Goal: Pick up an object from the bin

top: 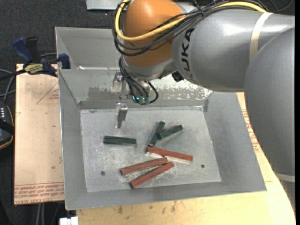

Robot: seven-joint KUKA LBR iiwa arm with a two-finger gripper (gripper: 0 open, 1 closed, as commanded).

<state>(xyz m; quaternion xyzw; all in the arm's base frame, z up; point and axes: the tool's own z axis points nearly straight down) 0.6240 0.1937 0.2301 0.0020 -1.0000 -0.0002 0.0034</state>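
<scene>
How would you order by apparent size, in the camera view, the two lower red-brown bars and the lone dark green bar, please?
Largest: the front red-brown bar and the red-brown bar just behind it; they look alike, so I leave them unranked.
Smallest: the lone dark green bar, clearly shorter.

The gripper point(121, 117) hovers, apparently not touching, just behind a dark green bar point(120, 141); red-brown bars point(151, 168) lie farther front-right of it.
</scene>
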